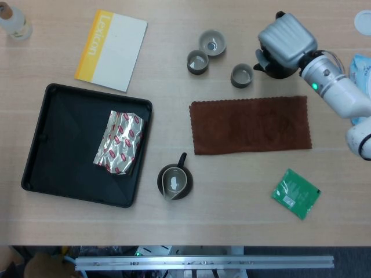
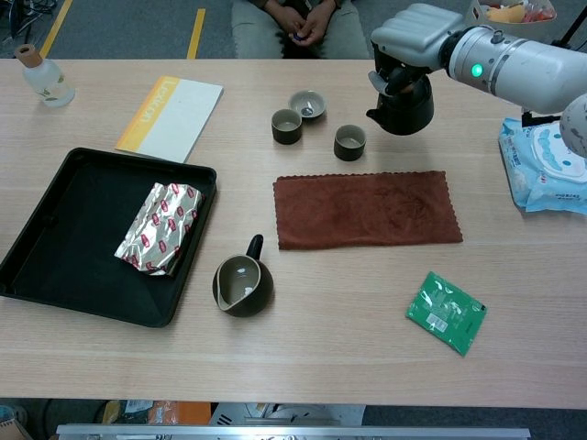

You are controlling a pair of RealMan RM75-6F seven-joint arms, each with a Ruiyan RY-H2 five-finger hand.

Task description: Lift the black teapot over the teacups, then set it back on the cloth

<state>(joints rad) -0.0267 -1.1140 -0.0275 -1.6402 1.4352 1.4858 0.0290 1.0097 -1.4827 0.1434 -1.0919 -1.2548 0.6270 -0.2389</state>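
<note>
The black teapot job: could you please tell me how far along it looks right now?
Done: the black teapot is off the brown cloth, gripped from above by the right hand. In hand: it is held beside the nearest teacup, spout toward it, apparently not yet over any of the three cups. Left: pass over the teacups, then set it back on the cloth. The left hand is not in view.

The black teapot (image 2: 401, 103) is up in the air, upright, just right of the three teacups (image 2: 349, 141). The brown cloth (image 2: 367, 209) lies flat and bare.
</note>
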